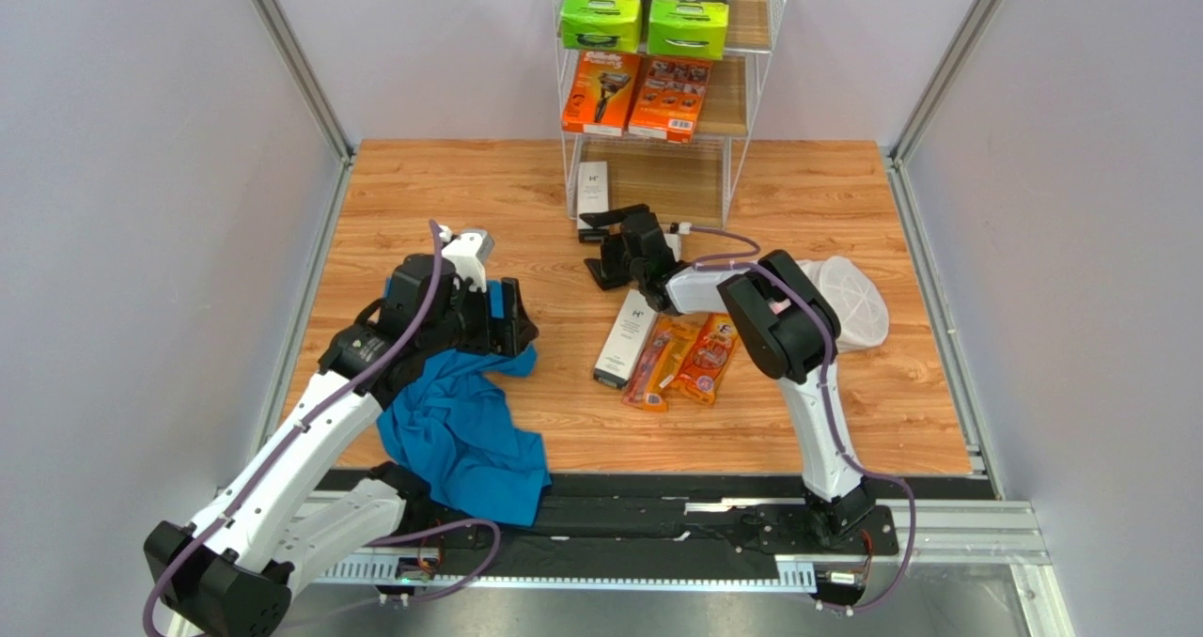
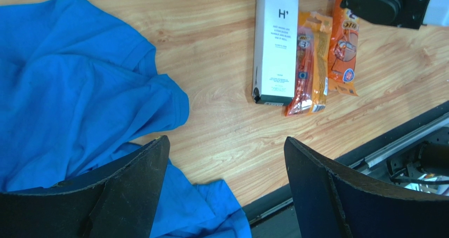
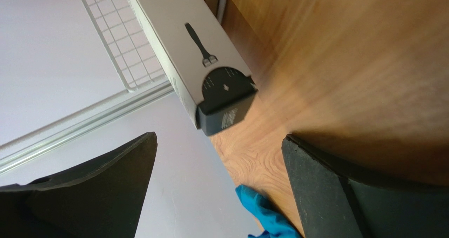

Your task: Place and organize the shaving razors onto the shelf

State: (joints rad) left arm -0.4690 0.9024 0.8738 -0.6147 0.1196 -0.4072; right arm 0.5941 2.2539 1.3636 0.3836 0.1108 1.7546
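Wooden table top point(image 1: 424, 200) closed in by grey walls. Tall white wire shelf with wooden tiers point(image 1: 706, 172) set at far edge. Slim white card box with black end point(image 3: 179, 43) laid on bottom tier, left side, touched by nothing. Right gripper point(image 3: 218, 143) held just in front of it, fingers wide apart, empty. Left gripper point(image 2: 225, 140) held over blue cloth point(image 2: 79, 90), fingers apart, empty too. Step judged: this box placed. Next move judged: second slim white box point(image 2: 275, 43) to be picked from table, beside orange plastic razor packs point(image 2: 312, 64).
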